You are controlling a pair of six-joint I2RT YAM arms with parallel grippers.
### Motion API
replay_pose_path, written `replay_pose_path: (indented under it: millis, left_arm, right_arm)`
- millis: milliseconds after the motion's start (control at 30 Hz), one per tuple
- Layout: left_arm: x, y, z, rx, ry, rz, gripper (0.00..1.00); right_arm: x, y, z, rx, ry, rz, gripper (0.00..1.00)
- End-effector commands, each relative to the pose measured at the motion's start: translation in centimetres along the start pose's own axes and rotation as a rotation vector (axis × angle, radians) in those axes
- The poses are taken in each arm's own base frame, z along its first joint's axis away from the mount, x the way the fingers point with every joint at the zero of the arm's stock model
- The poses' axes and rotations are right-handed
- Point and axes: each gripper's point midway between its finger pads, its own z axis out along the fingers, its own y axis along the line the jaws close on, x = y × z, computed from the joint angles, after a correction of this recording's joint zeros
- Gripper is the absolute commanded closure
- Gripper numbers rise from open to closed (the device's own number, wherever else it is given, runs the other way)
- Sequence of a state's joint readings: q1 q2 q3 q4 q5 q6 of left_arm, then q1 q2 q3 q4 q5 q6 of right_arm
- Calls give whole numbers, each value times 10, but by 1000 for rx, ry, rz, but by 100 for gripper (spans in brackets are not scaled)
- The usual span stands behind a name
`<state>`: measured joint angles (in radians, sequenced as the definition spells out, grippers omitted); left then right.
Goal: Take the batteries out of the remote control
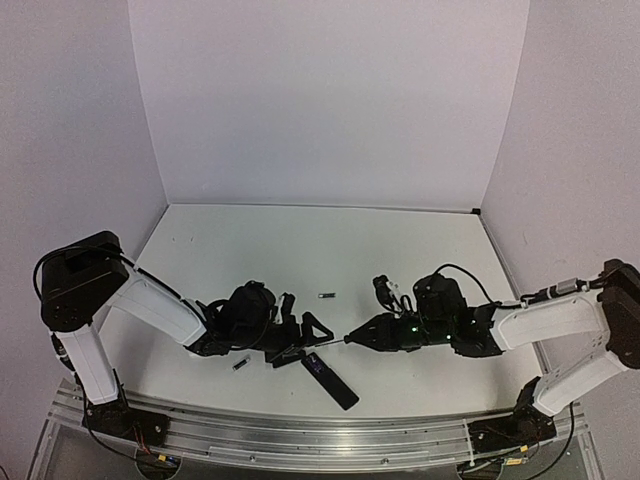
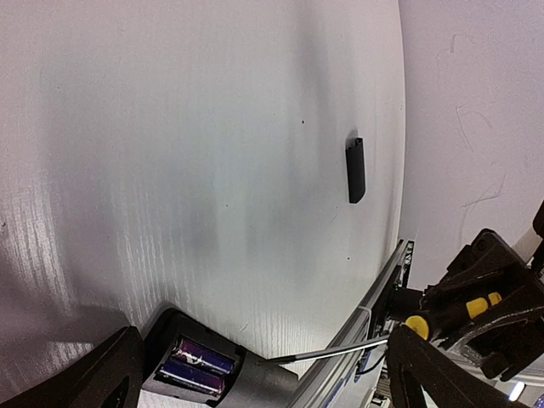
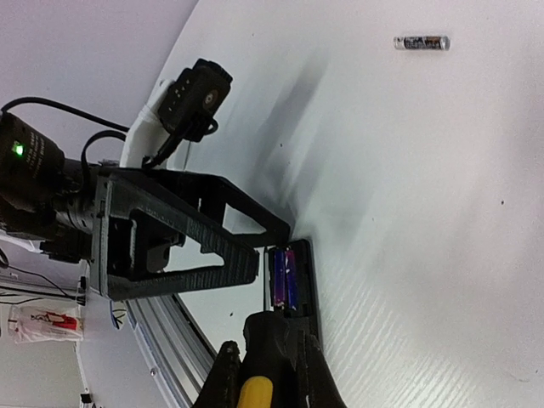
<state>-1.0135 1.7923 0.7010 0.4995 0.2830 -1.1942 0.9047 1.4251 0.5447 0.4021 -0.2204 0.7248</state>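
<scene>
Down by the near edge of the table [image 1: 200,250], close to the metal rail [image 1: 330,440], we see the remote control [image 1: 332,382] lying flat with its battery bay uncovered. Two batteries [image 2: 194,365], wrapped in purple, sit side by side in that bay.

Our left gripper [image 2: 263,336] is spread wide and grasps nothing. The remote's bay end lies between its fingers, right beside one of them and apart from the other. Our right gripper [image 3: 268,374] is clenched on the screwdriver [image 3: 255,393]. The slim shaft reaches into that gap and ends at the rim of the bay, but we cannot tell whether it touches.

One loose battery [image 1: 326,295] lies farther in on the table, well apart from both arms, with bare white surface all around it. A second loose battery [image 1: 240,364] lies just below our left wrist, near the rail. The black cover [image 2: 356,170] lies flat by itself, close to the table's near edge. Beyond the arms, the far half of the table runs bare to the back wall [image 1: 320,100].
</scene>
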Motion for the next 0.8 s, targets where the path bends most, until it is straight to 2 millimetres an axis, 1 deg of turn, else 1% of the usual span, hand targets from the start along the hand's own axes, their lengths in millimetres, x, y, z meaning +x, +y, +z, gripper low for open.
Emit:
replay_pose_path:
  millis: [0, 100, 200, 467, 600, 767]
  left_arm:
    - [24, 42, -4, -145, 79, -35, 0]
    - [25, 42, -4, -144, 78, -35, 1]
    - [24, 43, -4, -144, 76, -37, 0]
    - [25, 42, -4, -143, 78, -34, 0]
    - [25, 42, -4, -140, 83, -33, 0]
    - [26, 42, -4, -140, 88, -34, 0]
  right_arm:
    - [21, 5, -4, 16, 145, -6, 100]
    - [27, 10, -3, 11, 173, -23, 100]
    - [27, 11, -3, 16, 183, -30, 100]
    - [38, 1, 0, 58, 230, -26, 100]
    - [36, -3, 7, 84, 219, -33, 100]
    - [29, 3, 22, 70, 199, -35, 100]
